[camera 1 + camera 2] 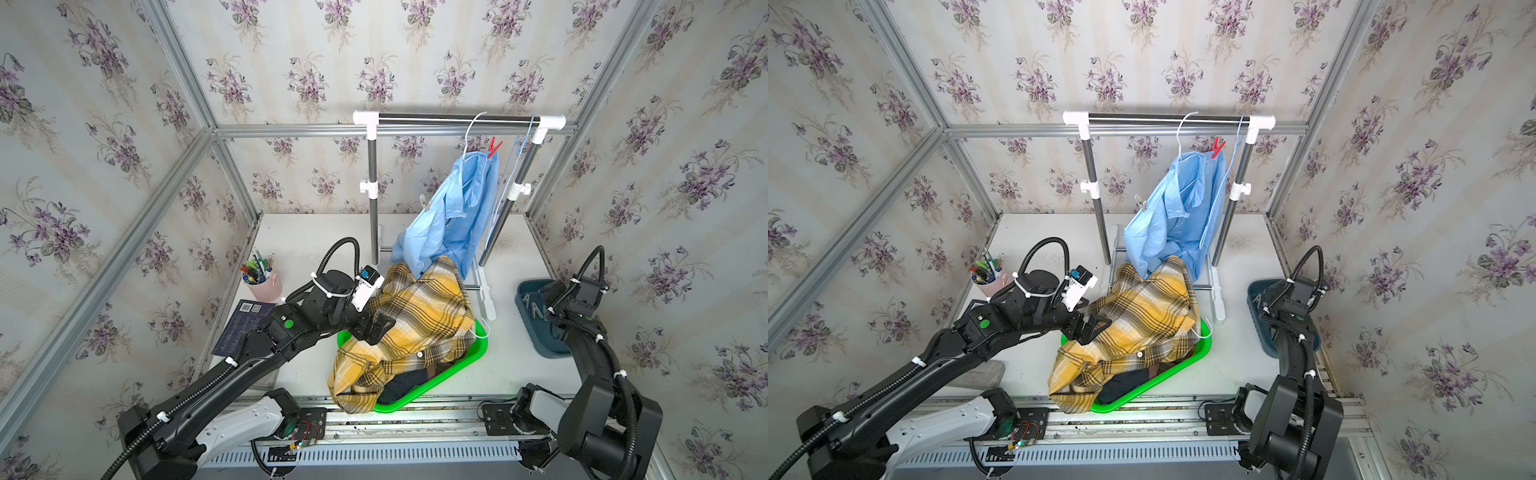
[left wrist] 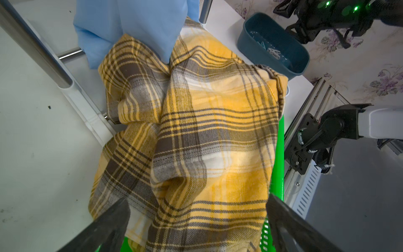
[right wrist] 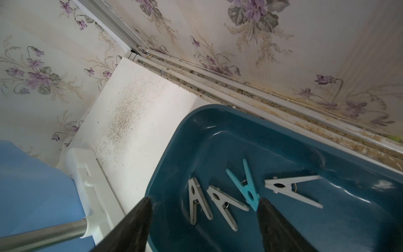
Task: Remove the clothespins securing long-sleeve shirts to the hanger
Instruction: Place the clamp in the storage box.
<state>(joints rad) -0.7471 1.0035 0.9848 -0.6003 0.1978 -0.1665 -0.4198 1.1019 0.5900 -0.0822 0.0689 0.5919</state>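
Two pincers show, both with jaws apart and nothing gripped.

**Clearance**
- The left pincer (image 2: 196,218) stands wide open directly above the plaid shirt (image 1: 415,320). Its fingers (image 2: 109,224) straddle the near part of the cloth. Contact cannot be told.
- Bare counter (image 1: 307,232) lies outward of the left pincer and beyond it, up to the near post of the rack (image 1: 457,118).
- The right pincer (image 3: 206,200) hangs over the far end of the bin (image 3: 196,135).
- Outward of the right pincer, the bin's long side runs close along the wall rail.
- Inward of it, a strip of bare counter separates the bin from the rack's white foot.

**Containers**
- The bin holds four clothespins (image 3: 224,205), three pale and one teal, lying loose on its floor below the right pincer. The teal one's tip is just beside one right finger (image 3: 274,222).
- The basket (image 1: 482,345) sits under the left pincer.
  - The plaid shirt is heaped in it and spills over the rim.
  - A dark shirt (image 1: 409,380) lies beneath the plaid shirt.
  - The basket's near corner reaches the counter's front edge.
- A cup (image 1: 266,289) of pens stands outward of the left pincer, well apart.

**Task items**
- The blue shirt (image 1: 453,208) hangs from the rack beyond the left pincer. Its lower end touches the plaid shirt.
- A red clothespin (image 1: 493,147) sits on the shoulder nearer the right pincer.
- A pale clothespin (image 1: 424,203) sits on the other shoulder.
- Both of these are well above either pincer.
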